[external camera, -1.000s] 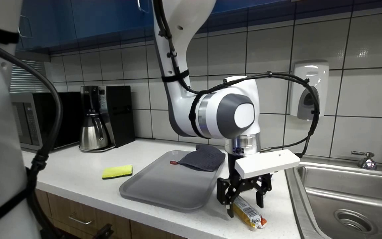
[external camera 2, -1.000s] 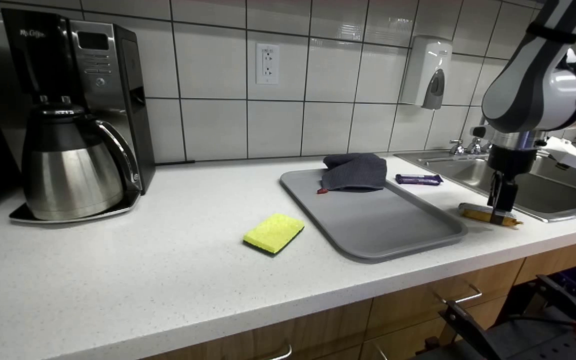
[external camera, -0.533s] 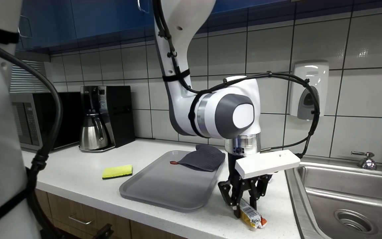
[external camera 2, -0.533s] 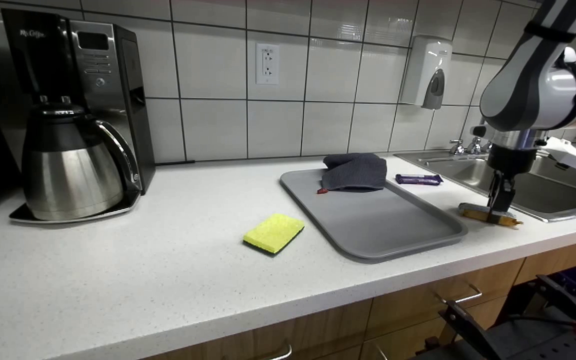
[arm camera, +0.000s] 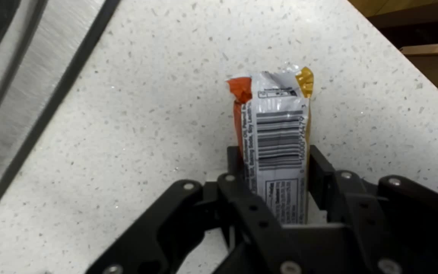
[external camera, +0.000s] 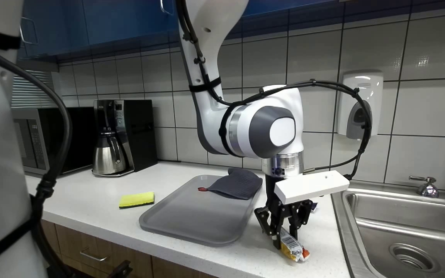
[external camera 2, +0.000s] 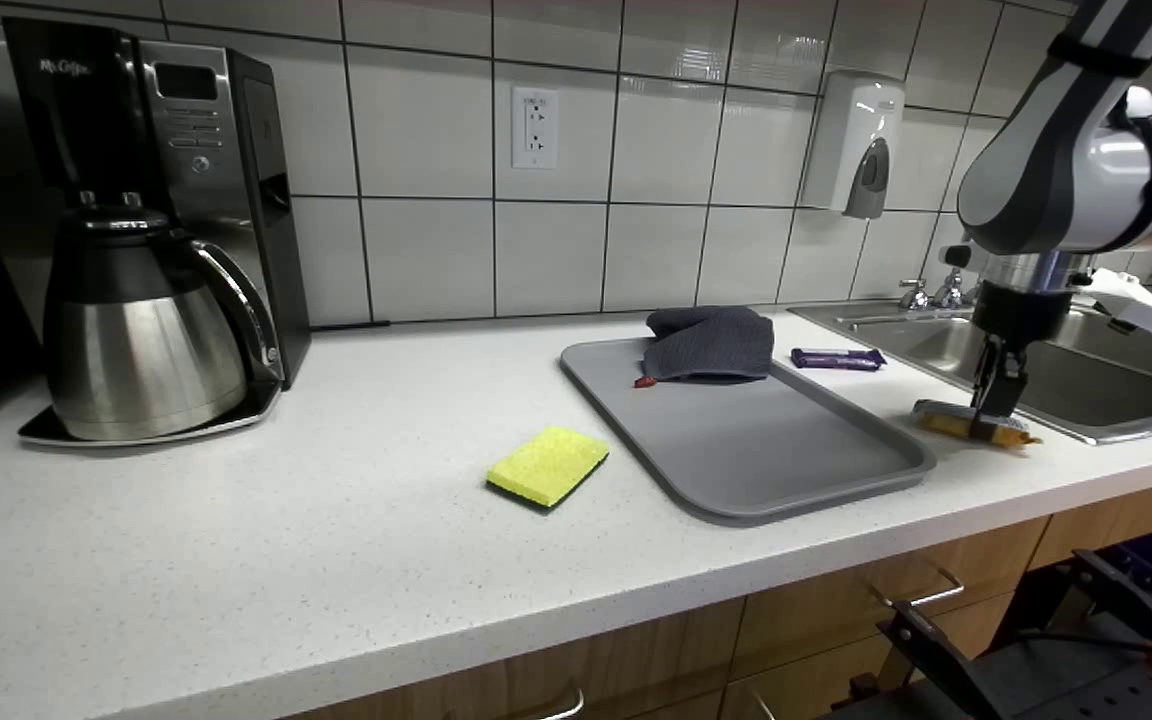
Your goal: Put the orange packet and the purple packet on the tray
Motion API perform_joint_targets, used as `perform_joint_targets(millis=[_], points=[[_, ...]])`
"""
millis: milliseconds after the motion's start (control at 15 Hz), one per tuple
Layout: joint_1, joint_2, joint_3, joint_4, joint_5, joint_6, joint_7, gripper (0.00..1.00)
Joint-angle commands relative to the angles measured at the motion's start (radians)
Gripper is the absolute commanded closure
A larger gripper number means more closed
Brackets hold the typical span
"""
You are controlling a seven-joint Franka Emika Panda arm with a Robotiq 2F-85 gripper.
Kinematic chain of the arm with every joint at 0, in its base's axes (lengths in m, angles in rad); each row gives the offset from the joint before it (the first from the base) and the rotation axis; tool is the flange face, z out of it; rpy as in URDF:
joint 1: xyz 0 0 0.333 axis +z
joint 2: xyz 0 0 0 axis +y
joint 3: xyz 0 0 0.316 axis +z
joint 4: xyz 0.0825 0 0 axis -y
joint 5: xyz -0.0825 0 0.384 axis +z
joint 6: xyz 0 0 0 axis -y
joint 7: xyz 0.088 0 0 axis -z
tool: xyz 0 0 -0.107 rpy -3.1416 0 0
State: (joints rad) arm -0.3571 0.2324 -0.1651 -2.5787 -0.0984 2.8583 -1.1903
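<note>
Pale wall tiles (external camera: 431,108) are seen behind a speckled counter (external camera: 328,247), into which a steel sink (external camera: 348,226) is set, in an exterior view. Near the sink, the gripper (external camera: 285,240) is clamped on the orange packet (external camera: 294,247); a second earlier its jaws are shown spread wide around it. The wrist (external camera: 282,164) is now carried slightly higher, and the packet's near end is raised a little. Farther from the sink, the grey tray (external camera: 191,220) is kept in its place.

In an exterior view, the purple packet (external camera 2: 838,360) is seen flat on the counter between the sink and the tray, unmoved since the earlier frame. By a dark grey cloth (external camera 2: 711,345), the tray's rear corner nearer the sink is covered; from there to the front rim, grey floor is exposed. On the side away from the sink, a yellow sponge (external camera 2: 548,467) is placed just beside the tray, with a broad stretch of counter beyond. Under the orange packet a shadow is cast; whether it is fully lifted cannot be told.

In the wrist view, the packet's printed side is turned up and its long edges are pressed by both jaws. Counter is shown on either side, bounded by the sink's rim and, opposite, by its own front edge.
</note>
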Motion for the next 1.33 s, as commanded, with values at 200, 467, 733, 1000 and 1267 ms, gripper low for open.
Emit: perform_joint_targets(millis=[200, 467, 733, 1000, 1267], points=[[-0.009, -0.089, 0.015, -0.026, 0.019, -0.040, -0.036, 0.81], [0.015, -0.117, 0.015, -0.045, 0.019, -0.040, -0.021, 0.81], [0.052, -0.144, 0.013, -0.071, 0.012, -0.038, 0.030, 0.81], [0.092, -0.163, 0.006, -0.093, 0.001, -0.028, 0.131, 0.81], [0.130, -0.173, -0.004, -0.108, -0.039, -0.018, 0.281, 0.81]])
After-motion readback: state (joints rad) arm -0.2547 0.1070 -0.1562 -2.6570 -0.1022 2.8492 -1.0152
